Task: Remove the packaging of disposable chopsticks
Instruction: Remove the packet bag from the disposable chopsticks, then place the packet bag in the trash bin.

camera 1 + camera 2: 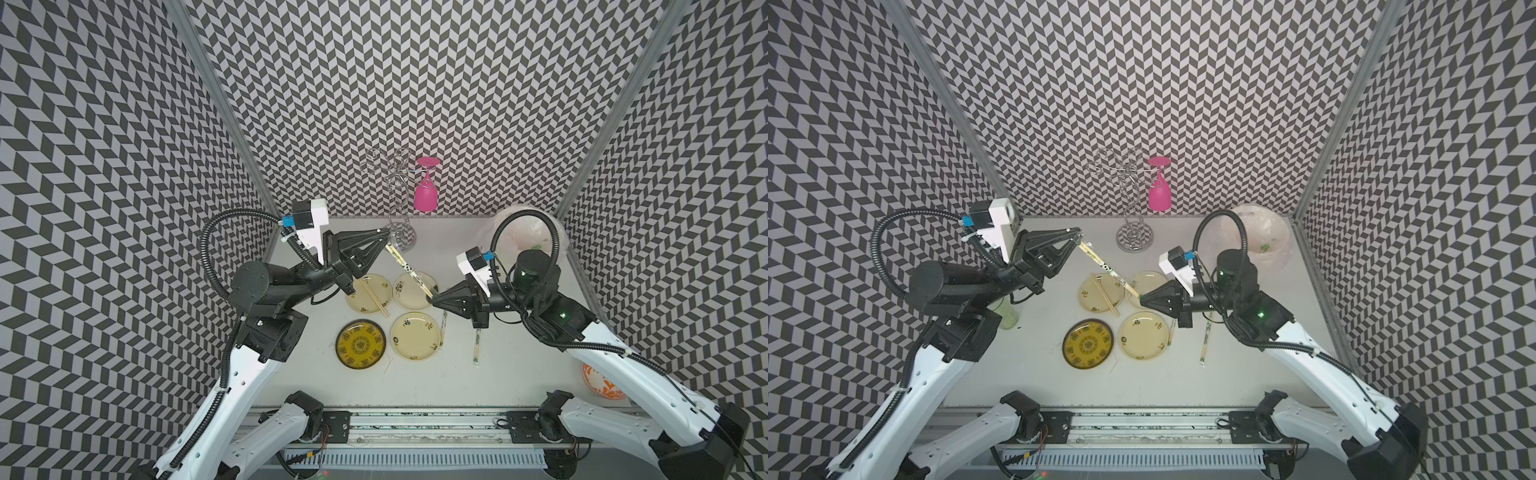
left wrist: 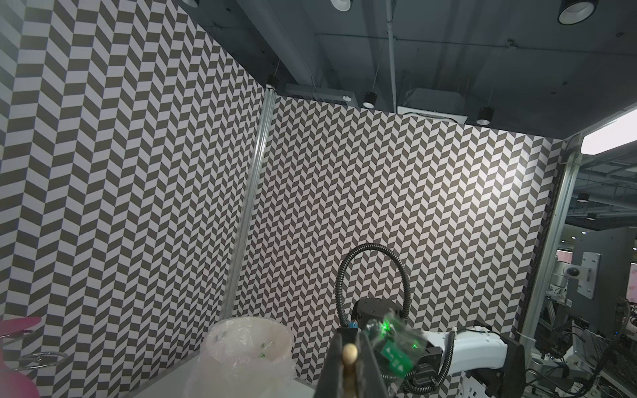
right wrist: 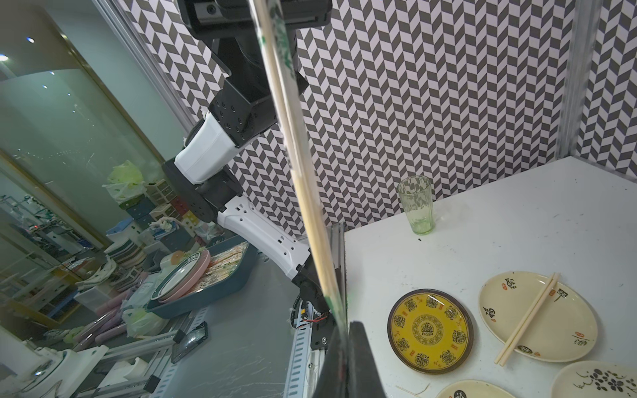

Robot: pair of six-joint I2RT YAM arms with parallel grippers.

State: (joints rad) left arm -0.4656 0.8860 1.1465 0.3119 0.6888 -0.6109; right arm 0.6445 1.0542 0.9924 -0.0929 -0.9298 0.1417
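Left gripper (image 1: 380,232) is pinched tight on the chopsticks (image 1: 399,259) at their 11 o'clock end. Right gripper (image 1: 432,297) is clamped on the sleeve (image 1: 419,283) at 5 o'clock, all of it held above the plates (image 1: 405,298).

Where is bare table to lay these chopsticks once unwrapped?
Free: the front strip between the yellow plate and the rail, and the back gap between wire stand and bin bag. Crowded: the four plates mid-table, with wrapped chopsticks beside the front cream plate.
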